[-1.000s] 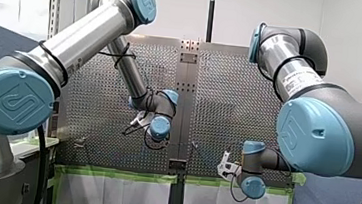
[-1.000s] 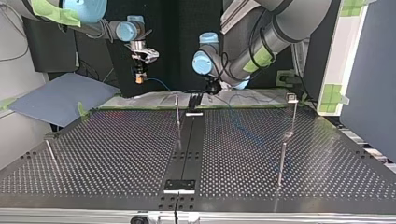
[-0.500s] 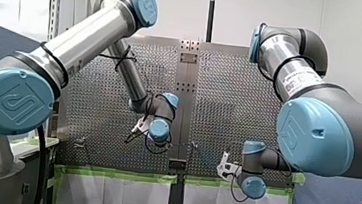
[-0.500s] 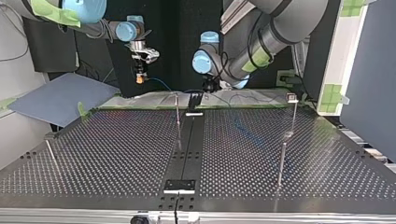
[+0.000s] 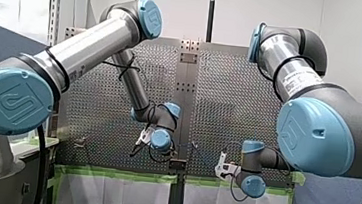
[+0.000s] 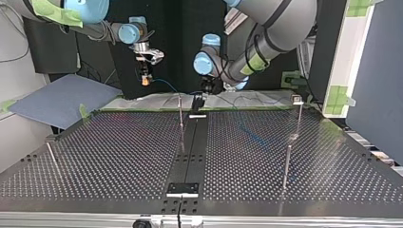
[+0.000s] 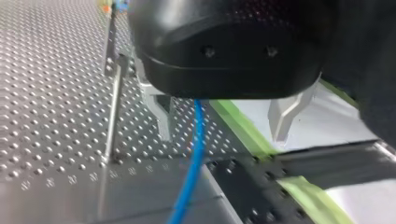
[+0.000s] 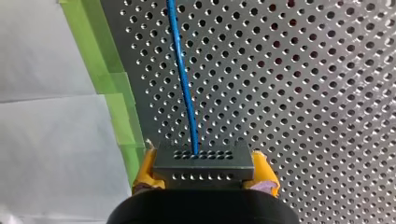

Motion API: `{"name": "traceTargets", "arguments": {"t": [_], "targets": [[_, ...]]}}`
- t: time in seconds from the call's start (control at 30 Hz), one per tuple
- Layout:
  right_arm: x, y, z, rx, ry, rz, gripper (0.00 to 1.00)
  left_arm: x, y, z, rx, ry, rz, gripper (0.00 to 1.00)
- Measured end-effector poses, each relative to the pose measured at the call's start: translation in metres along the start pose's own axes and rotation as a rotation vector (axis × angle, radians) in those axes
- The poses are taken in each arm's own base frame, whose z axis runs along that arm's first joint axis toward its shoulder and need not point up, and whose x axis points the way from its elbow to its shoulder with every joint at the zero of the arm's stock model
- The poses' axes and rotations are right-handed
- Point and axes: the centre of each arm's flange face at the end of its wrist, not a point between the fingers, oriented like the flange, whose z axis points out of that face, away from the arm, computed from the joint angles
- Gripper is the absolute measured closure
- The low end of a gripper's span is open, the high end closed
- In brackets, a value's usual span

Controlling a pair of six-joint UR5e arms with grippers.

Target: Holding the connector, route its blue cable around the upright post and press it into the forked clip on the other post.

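Note:
My right gripper (image 8: 205, 173) has its yellow pads shut on the dark connector (image 8: 202, 161). The blue cable (image 8: 183, 79) leaves the connector and runs ahead over the perforated plate. In the top view this gripper (image 6: 145, 78) hangs above the table's far edge, at the left. My left gripper (image 7: 222, 136) is open, and the blue cable (image 7: 195, 154) passes between its metal fingers (image 7: 164, 119) without being pinched. An upright post (image 7: 112, 116) stands just beside those fingers. In the top view the post (image 6: 180, 111) is near the middle, with the forked clip (image 6: 297, 99) on a post at the right.
Another thin post (image 6: 286, 166) stands at the top view's near right and a leaning one (image 6: 52, 156) at the near left. A black rail (image 6: 190, 147) runs down the table's middle. Green tape (image 8: 119, 93) edges the plate.
My left gripper has come down in the front view, closer to the table's near edge and the cable. My right gripper, still holding the connector, shifted only slightly.

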Motion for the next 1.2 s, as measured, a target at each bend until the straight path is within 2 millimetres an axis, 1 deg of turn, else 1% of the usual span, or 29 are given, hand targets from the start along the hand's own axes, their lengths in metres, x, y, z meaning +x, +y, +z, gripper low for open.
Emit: {"name": "traceTargets", "arguments": {"t": [0.33, 0.53, 0.87, 1.2], "targets": [[-0.003, -0.006, -0.003, 0.011, -0.02, -0.038, 1.0, -0.014, -0.03, -0.007, 0.098, -0.1, -0.097, 0.0], [-0.003, -0.01, -0.002, 0.034, -0.019, -0.05, 1.0, -0.018, -0.042, -0.014, 0.119, -0.122, -0.146, 0.0], [0.0, -0.014, 0.002, 0.113, 0.005, -0.046, 1.0, -0.018, -0.049, -0.024, 0.068, -0.112, -0.237, 0.0], [0.002, -0.018, 0.004, 0.191, 0.016, -0.026, 1.0, -0.017, -0.049, -0.03, -0.004, -0.104, -0.331, 0.0]]}}
